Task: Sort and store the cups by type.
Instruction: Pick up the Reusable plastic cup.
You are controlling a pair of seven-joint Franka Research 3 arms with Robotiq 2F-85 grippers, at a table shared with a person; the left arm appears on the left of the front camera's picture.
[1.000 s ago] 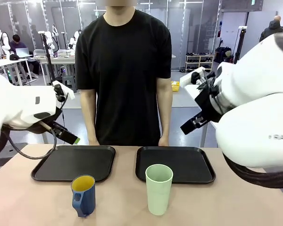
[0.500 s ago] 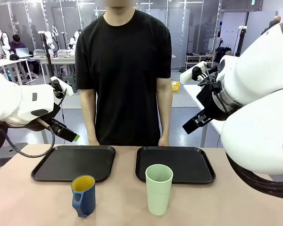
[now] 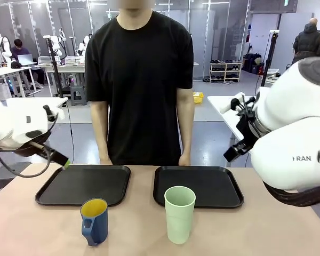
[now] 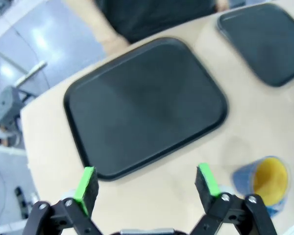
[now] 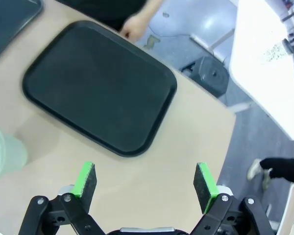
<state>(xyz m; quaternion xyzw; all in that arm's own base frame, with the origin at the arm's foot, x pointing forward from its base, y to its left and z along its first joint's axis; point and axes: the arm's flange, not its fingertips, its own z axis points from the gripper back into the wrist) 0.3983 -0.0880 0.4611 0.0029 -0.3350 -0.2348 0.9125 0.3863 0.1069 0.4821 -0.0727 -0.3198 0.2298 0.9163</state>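
Observation:
The dark-blue mug [image 3: 94, 221] with its yellow inside stands near the table's front edge, in front of the left tray. To its right the tall pale-green tumbler [image 3: 179, 214] stands upright in front of the right tray. My left gripper [image 3: 64, 161] hangs above the left tray's outer corner. In the left wrist view the left gripper [image 4: 146, 183] is open and holds nothing, with the mug [image 4: 264, 183] off to one side. My right gripper [image 3: 230, 155] hovers over bare table off the right tray's near right corner. It [image 5: 144, 182] is open and holds nothing, and the tumbler [image 5: 2, 152] shows at the picture's edge.
Two black trays lie side by side, the left tray [image 3: 84, 184] and the right tray [image 3: 197, 185], both bare. A person in a black shirt stands at the far edge with a hand [image 5: 137, 24] resting by the right tray.
Both arms have drawn back outward: the left gripper moved left and a little lower, the right gripper moved right and lower. The cups have not moved.

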